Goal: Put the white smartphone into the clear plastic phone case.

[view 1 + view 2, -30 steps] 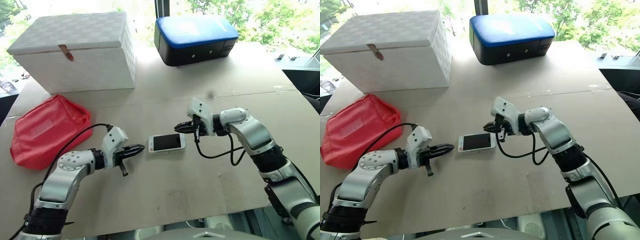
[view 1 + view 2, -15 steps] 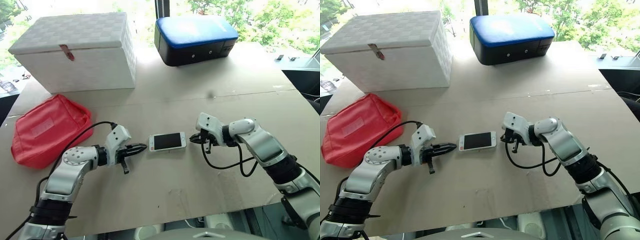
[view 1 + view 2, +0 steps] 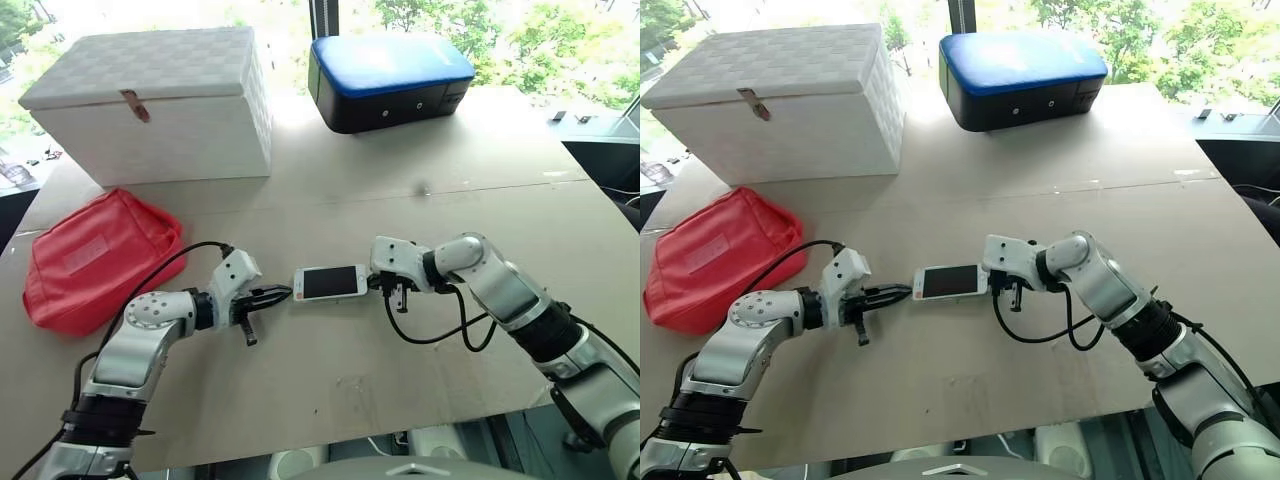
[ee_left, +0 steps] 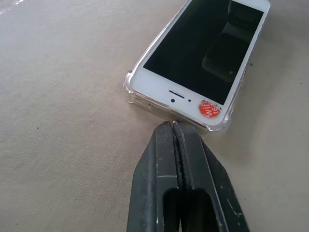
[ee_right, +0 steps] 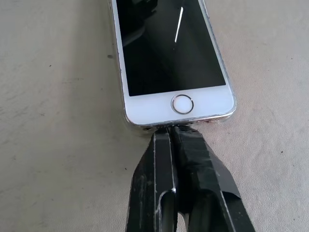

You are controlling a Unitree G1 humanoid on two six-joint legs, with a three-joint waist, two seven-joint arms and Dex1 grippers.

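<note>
The white smartphone with the black screen and rounded corners (image 3: 330, 283) lies flat, screen up, on the beige table top (image 3: 400, 370), near the middle of the table between the two arms; the clear thin plastic phone case (image 4: 129, 89) shows as a transparent rim with bumped corners around the phone's earpiece end, so the phone appears to sit inside the shell already; whether every edge is pressed fully home I cannot tell. The left gripper (image 4: 175, 126) has its two black fingers pressed together, holding nothing, with the tips at the left end of the cased phone; the right gripper (image 5: 170, 130) is likewise fully closed and empty, its tips at the home-button end on the right. Judged from this, the insertion is largely done; what is left seems to be a final squeeze from both ends or a check of seating, then drawing the arms away. The red fabric pouch (image 3: 95, 256) lies far left, untouched.
</note>
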